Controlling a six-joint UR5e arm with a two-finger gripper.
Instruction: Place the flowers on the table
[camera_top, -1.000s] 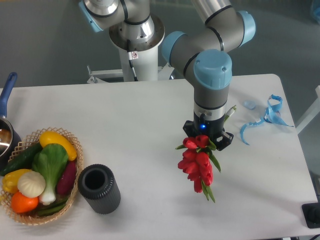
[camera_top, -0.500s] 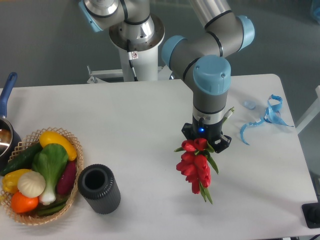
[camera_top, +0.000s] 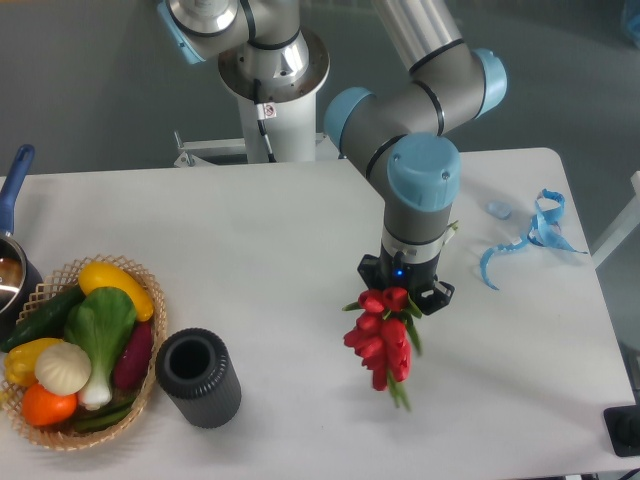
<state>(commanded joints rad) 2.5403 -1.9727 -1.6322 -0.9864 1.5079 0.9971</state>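
Observation:
A bunch of red tulips with green leaves (camera_top: 381, 337) hangs from my gripper (camera_top: 398, 291), heads down, over the right middle of the white table (camera_top: 270, 250). The gripper points straight down and is shut on the stems; its fingertips are hidden by the flowers and the wrist. I cannot tell whether the flower tips touch the table. A black cylindrical vase (camera_top: 198, 377) stands empty to the left, near the front edge.
A wicker basket of vegetables (camera_top: 75, 352) sits at the front left, with a pot with a blue handle (camera_top: 14, 250) behind it. A blue ribbon (camera_top: 530, 235) lies at the right. The robot base (camera_top: 272, 90) stands behind the table.
The gripper and the tulips have moved a little to the left and toward the front of the table. The flowers still hang in the grip.

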